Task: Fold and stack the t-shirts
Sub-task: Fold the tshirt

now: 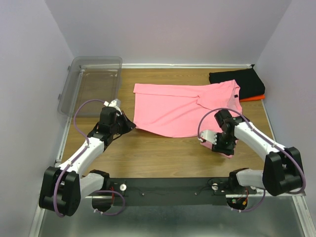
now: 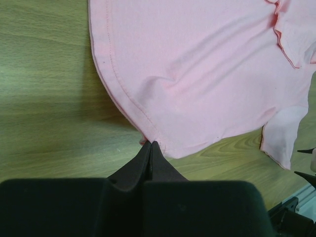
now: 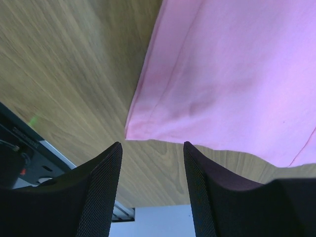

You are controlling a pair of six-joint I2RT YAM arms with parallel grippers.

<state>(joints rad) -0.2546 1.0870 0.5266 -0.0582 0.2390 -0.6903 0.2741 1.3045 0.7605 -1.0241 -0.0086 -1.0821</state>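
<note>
A pink t-shirt (image 1: 182,108) lies spread on the wooden table, its top edge folded over. My left gripper (image 1: 129,126) sits at the shirt's near left corner. In the left wrist view its jaws (image 2: 149,144) are shut, pinching the hem of the pink t-shirt (image 2: 197,74). My right gripper (image 1: 216,142) is at the shirt's near right side. In the right wrist view it (image 3: 152,145) stands open with nothing between its fingers, and a corner of the pink t-shirt (image 3: 232,74) lies just beyond the tips. A folded black t-shirt (image 1: 236,80) rests on an orange t-shirt (image 1: 255,98) at the back right.
A clear plastic bin (image 1: 91,84) stands at the back left, by the left wall. The black rail (image 1: 168,190) with both arm bases runs along the near table edge. Walls close in the table at the back and on both sides.
</note>
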